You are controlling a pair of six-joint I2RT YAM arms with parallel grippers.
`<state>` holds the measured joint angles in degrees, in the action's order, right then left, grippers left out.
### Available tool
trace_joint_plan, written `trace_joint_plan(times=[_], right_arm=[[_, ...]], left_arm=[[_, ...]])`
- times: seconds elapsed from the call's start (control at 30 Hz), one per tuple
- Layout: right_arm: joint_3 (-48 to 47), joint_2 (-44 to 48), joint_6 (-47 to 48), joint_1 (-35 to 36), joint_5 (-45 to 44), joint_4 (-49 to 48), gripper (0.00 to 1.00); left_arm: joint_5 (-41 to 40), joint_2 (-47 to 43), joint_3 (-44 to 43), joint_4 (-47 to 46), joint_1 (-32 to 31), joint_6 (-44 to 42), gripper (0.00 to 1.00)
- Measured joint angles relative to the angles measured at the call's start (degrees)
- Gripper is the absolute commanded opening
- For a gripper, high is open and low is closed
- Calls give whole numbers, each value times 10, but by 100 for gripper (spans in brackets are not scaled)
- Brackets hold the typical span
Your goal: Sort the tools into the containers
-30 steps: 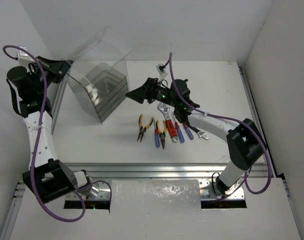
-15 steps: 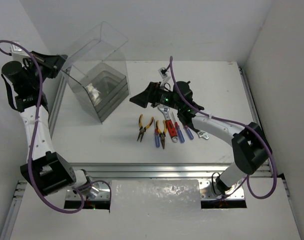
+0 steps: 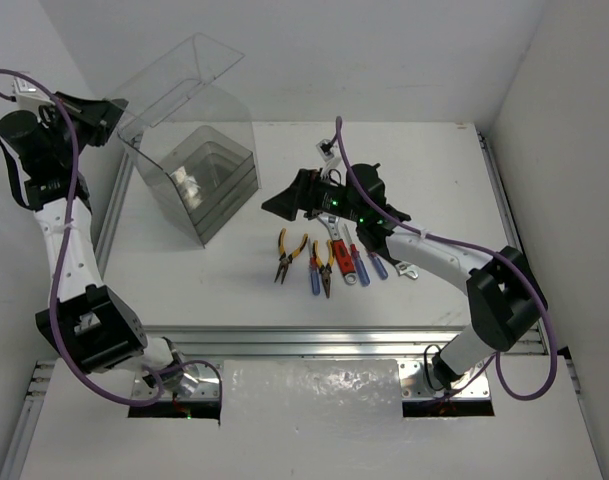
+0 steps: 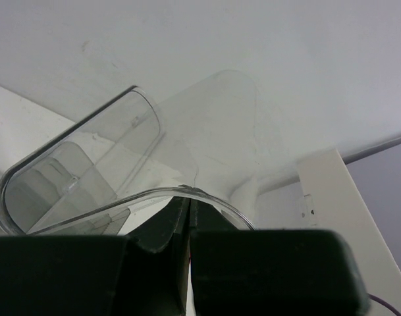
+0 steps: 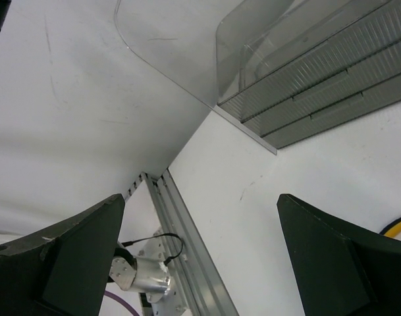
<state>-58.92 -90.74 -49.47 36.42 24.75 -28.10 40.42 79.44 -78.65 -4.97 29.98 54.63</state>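
Sorting has not visibly begun: no tool shows in the clear plastic box [image 3: 174, 120], and all lie in a row on the desk [image 3: 434, 170], near the right arm. They are two yellow-handled pliers [image 3: 285, 256], a red-handled tool [image 3: 341, 254], a silver adjustable wrench [image 3: 329, 221], blue-handled screwdrivers [image 3: 363, 266] and a black-handled tool [image 3: 405, 269].

The box stands at the far left, turned at an angle, with stacked trays [image 3: 212, 172] inside. The left pincer [image 4: 189, 205] is clamped on its transparent rim. The right pincer [image 3: 275, 205] gapes wide and holds nothing, hovering between box and tools.
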Motion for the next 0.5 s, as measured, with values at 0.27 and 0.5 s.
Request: trace_joint_plan(times=[0.27,0.5], right_arm=[[0,0,6,-1,0,11,99],[0,1,15,-2,0,20,99]], left_arm=[[-2,14,-9,-7,6,4,0],[-1,33,-18,-13,15,10,0]])
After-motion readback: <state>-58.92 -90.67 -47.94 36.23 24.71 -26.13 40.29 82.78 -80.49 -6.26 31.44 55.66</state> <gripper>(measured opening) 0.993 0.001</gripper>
